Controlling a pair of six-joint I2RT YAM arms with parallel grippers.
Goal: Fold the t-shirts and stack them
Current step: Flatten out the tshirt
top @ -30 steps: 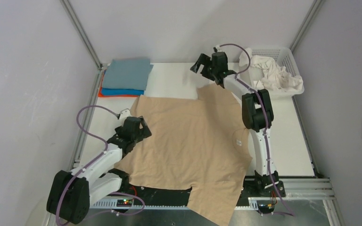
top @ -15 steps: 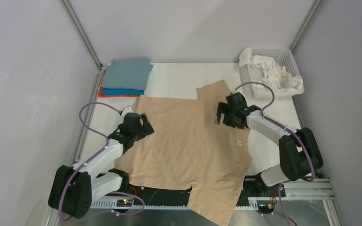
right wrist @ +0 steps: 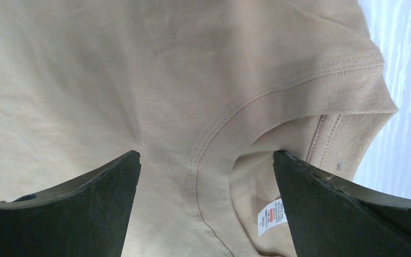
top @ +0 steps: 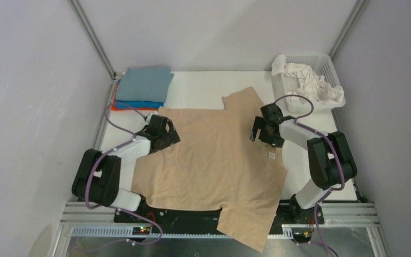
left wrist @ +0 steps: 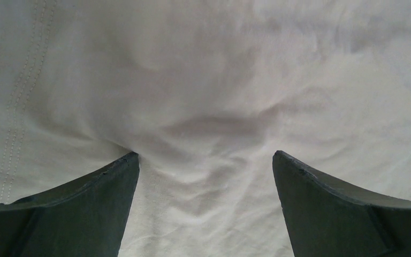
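Tan t-shirt point(top: 214, 160) lies spread open across the middle of the white table point(top: 203, 88), front down or up I cannot tell; one sleeve points toward the far edge near the basket, and the lower corner of the cloth hangs over the near edge between the arm bases. Left gripper point(top: 167, 134) sits over the shirt's left border with its jaws spread wide and nothing between them; from the left wrist, the two dark fingers point(left wrist: 85, 209) stand far apart just above wrinkled cloth, with a double row of stitching point(left wrist: 18, 107) running down the left side. Right gripper point(top: 259, 133) hangs over the shirt's right side by the neck opening, jaws likewise wide apart and holding nothing; from the right wrist, the ribbed collar point(right wrist: 230, 128) curves between the fingers, and a small white label point(right wrist: 272, 216) with a red mark shows inside the neck. Whether either set of fingertips touches the cloth I cannot tell.

At the far left corner a folded stack rests flat: a grey-blue t-shirt point(top: 145, 84) on top, a bright blue t-shirt point(top: 136, 104) under it, an orange t-shirt point(top: 119, 107) at the bottom, just beyond the left gripper. At the far right corner stands a white mesh basket point(top: 329, 67) with crumpled white t-shirts point(top: 313, 83) piled inside, one spilling over its left rim.
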